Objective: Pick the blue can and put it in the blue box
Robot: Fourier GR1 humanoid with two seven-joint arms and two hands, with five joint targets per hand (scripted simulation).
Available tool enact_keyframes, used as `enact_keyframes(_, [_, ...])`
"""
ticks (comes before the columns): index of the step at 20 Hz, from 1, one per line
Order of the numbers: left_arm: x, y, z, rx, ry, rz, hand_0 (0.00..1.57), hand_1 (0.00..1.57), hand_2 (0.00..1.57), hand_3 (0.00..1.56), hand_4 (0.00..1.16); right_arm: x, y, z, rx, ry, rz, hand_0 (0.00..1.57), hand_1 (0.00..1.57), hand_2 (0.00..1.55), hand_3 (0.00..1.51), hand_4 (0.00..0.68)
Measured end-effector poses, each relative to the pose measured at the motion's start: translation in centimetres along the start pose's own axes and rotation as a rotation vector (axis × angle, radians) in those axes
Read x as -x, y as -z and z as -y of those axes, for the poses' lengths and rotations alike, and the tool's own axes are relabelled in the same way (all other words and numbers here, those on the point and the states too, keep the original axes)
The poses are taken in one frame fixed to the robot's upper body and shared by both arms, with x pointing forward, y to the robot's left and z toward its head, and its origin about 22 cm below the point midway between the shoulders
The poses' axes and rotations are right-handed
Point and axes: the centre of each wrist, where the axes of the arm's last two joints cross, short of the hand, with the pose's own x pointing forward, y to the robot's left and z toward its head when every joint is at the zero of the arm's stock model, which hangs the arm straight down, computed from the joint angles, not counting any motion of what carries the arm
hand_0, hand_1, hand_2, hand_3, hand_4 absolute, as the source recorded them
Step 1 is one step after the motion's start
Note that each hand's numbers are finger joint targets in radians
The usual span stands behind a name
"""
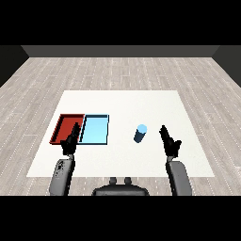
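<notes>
A white table (122,101) is seen from above, set on a floor of pale grey wooden planks (117,70); dark walls (117,51) close the room at the far side. Two trays are laid side by side on the table's left part, touching along one edge: the red tray (64,121) to the outside, the light blue tray (96,129) toward the middle. The blue can (140,133) is stood upright on the bare table to the right of the light blue tray, well apart from it; its long axis is vertical, and its lighter round top is turned up toward the viewer, its darker body seen below. The right hand (170,142) is held just to the right of the can, not touching it, with its fingers extended and pointed away across the table, nothing gripped. The left hand (70,141) is raised over the near edge of the trays, where the red one meets the blue one; its fingers are likewise stretched forward and nothing is held. Both grey forearms (179,179) are brought in from the lower corners.
</notes>
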Motion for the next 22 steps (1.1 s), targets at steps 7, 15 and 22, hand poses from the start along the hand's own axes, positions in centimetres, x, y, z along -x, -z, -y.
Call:
enact_keyframes(7, [0.2, -0.8, 1.1, 0.004, -0.057, 0.02, 0.0, 0.0, 0.0, 0.0, 0.0, 0.1, 1.7, -3.3, -0.041, 0.022, 0.017, 0.0, 0.0, 0.0, 0.0, 0.0])
enact_keyframes(15, [-0.1, -0.7, 1.1, -0.015, -0.12, 0.261, 0.0, 0.0, 0.0, 0.0, 0.0, 0.5, 2.3, -4.8, -0.153, 0.138, 0.259, 0.0, 0.0, 0.0, 0.0, 0.0])
enact_keyframes(22, [1.4, -0.9, 0.7, -0.017, -0.123, 0.295, 0.0, 0.0, 0.0, 0.0, 0.0, 1.6, 2.4, -4.7, -0.165, 0.155, 0.294, 0.0, 0.0, 0.0, 0.0, 0.0])
